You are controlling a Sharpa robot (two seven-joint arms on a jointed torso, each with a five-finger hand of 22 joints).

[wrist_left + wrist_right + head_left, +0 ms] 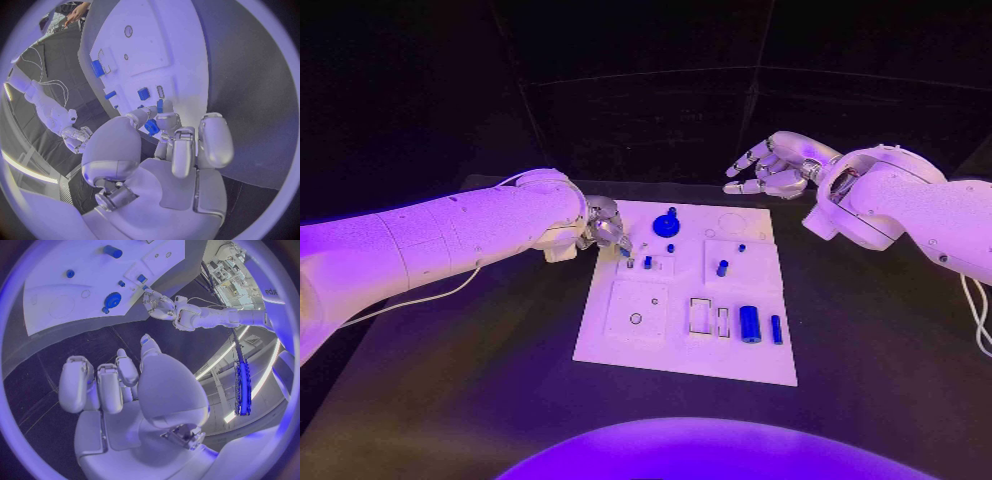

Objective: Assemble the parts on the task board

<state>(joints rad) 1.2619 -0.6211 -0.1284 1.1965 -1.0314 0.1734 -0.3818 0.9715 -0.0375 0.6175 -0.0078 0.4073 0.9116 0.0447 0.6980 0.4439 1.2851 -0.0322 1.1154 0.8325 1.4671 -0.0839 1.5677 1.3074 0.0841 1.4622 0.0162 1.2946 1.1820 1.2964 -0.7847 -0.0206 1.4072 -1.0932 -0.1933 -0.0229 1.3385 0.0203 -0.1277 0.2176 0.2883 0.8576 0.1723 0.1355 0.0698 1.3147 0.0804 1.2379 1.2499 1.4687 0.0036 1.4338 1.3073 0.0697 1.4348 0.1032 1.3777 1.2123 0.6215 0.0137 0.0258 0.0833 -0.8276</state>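
The white task board (pixel 640 340) lies in the middle of the table. On it are a round blue knob (pixel 666 225), small blue pegs (pixel 721 268), a blue cylinder (pixel 750 323) and a thin blue bar (pixel 776 328). My left hand (pixel 603 228) reaches down at the board's far left edge. In the left wrist view its thumb and a fingertip (pixel 167 120) pinch a small blue part (pixel 152 127), close to two small blue pieces (pixel 639 262) in the board. My right hand (pixel 769 165) hangs raised beyond the board's far right corner, fingers loosely curved, holding nothing.
Black table (pixel 459 380) surrounds the board, with a dark backdrop behind it. Empty recesses (pixel 701 315) and a small ring hole (pixel 635 318) mark the board's near half. A white cable (pixel 430 300) trails under my left arm.
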